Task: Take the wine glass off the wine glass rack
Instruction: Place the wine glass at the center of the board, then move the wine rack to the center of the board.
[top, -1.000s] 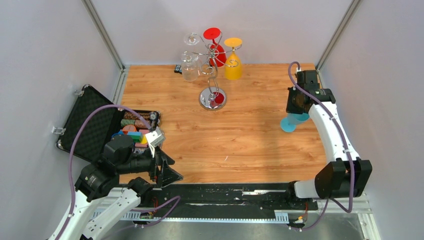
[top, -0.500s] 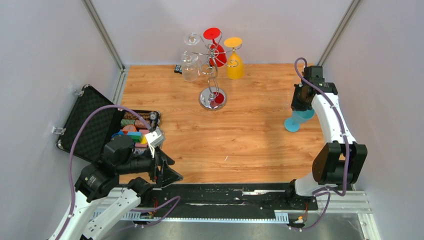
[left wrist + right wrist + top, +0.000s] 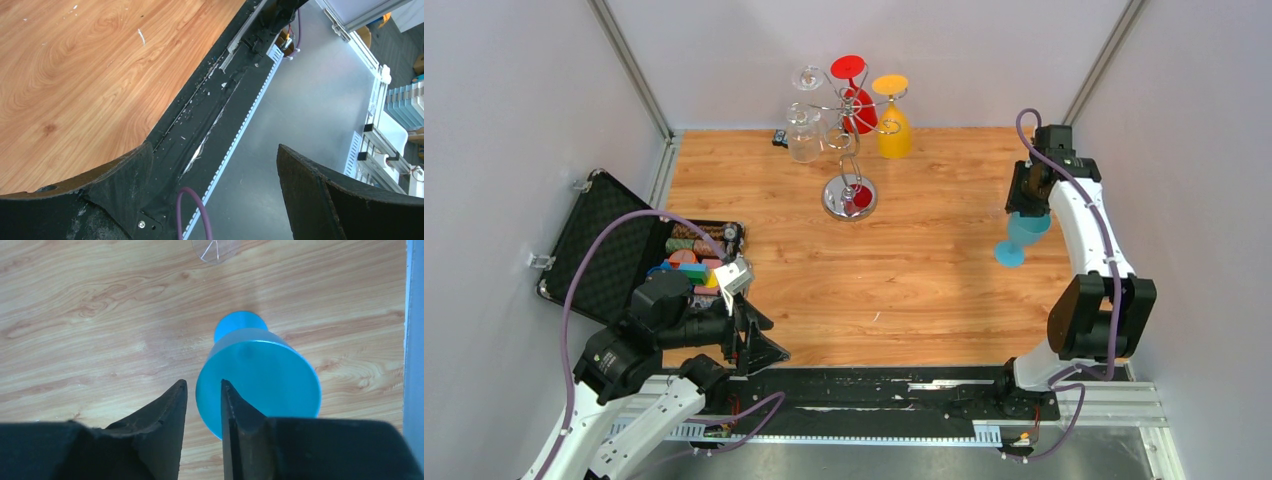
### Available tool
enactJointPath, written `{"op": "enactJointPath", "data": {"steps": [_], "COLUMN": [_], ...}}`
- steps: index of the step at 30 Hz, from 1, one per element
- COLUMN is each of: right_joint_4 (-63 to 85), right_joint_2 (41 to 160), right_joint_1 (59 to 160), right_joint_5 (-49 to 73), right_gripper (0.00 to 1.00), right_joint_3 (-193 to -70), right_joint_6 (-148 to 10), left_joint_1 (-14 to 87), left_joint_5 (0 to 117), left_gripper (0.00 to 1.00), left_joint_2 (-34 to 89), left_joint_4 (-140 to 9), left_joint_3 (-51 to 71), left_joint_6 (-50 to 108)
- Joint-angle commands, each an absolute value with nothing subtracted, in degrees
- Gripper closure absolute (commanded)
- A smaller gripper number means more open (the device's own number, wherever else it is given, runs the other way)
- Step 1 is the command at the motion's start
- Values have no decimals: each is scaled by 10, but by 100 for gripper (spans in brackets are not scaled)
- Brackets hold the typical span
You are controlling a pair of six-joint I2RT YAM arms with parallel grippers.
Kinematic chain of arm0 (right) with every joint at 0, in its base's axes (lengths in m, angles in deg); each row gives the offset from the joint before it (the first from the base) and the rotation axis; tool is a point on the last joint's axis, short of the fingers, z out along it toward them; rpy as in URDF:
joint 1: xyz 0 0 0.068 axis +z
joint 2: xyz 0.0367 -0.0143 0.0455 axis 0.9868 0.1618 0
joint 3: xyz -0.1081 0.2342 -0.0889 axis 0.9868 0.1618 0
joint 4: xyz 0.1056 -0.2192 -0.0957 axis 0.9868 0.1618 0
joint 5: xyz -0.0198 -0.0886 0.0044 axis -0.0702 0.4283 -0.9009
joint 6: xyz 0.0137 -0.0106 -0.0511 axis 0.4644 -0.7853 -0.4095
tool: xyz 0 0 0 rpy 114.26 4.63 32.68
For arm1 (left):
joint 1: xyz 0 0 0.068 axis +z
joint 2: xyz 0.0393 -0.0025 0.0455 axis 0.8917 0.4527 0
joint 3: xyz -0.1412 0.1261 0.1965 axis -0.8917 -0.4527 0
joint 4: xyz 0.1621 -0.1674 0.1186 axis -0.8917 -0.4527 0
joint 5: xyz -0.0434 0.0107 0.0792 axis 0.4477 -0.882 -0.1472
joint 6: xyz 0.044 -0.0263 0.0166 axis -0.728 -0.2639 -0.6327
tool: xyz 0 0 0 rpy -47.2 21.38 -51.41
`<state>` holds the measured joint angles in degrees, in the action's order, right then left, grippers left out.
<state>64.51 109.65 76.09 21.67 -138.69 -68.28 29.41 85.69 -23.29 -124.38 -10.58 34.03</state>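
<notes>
Blue wine glass (image 3: 265, 375) is standing on the table (image 3: 894, 280) over on the right, well apart from the wine glass rack (image 3: 849, 197) at the back. Right gripper (image 3: 204, 385) is hovering at its rim, fingers narrow and straddling the edge; can't tell if they're actually pinching it. Left gripper (image 3: 212, 147) is sitting spread wide, holding nothing.

Top camera: high behind the bases, looking down over the whole wood-grain tabletop (image 3: 924, 280). Left wrist: close on its near edge. Right wrist: close above the bright blue stemmed wine glass (image 3: 260, 380), also in top view.
</notes>
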Motion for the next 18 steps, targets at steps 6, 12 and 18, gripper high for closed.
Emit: {"op": "enactJointPath", "data": {"steps": [6,12,18], "right_joint_4": [662,660,611], "right_joint_2": [1089,1067,1042], "right_joint_1": [759,759,760], "right_joint_5": [228,132,8], "right_gripper": [62,56,53], "right_joint_3": [-1492,-1548,-1551], "right_joint_6": [-681,-669,-626], "left_joint_1": [295,295,295], "left_joint_5": [856,853,849], "left_gripper": [0,0,0], "left_joint_2": [-229,-223,-217], "left_joint_4": [-1225,-1226,-1227], "left_joint_3": [-106,-106,-106], "left_joint_6": [329,329,331]}}
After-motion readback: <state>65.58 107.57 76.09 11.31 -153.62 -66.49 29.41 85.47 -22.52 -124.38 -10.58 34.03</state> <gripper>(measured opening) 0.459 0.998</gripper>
